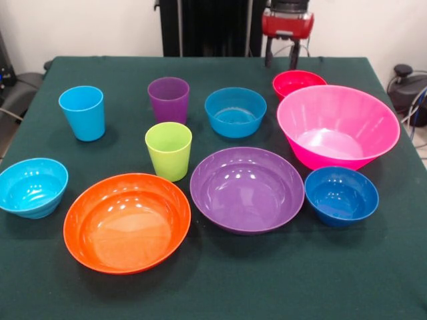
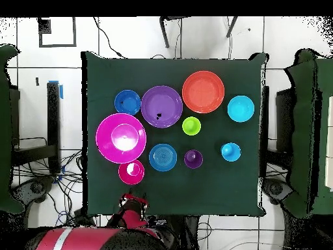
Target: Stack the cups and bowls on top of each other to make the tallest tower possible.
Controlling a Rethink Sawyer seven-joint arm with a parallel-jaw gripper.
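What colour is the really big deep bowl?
The big deep bowl is pink. It shows best in the front view, standing beside the small red bowl.

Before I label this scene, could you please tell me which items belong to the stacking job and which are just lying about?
Job: light blue cup, purple cup, lime green cup, cyan bowl, blue bowl, dark blue bowl, red bowl, orange bowl, purple bowl, pink bowl.
Lying about: floor cables only.

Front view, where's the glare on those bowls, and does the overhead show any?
Front view: bright reflections sit inside the orange bowl, purple bowl and pink bowl; soft shadows fall on the tablecloth beside them. Overhead view: the pink bowl shows a pale patch at its centre; so does the small red bowl.
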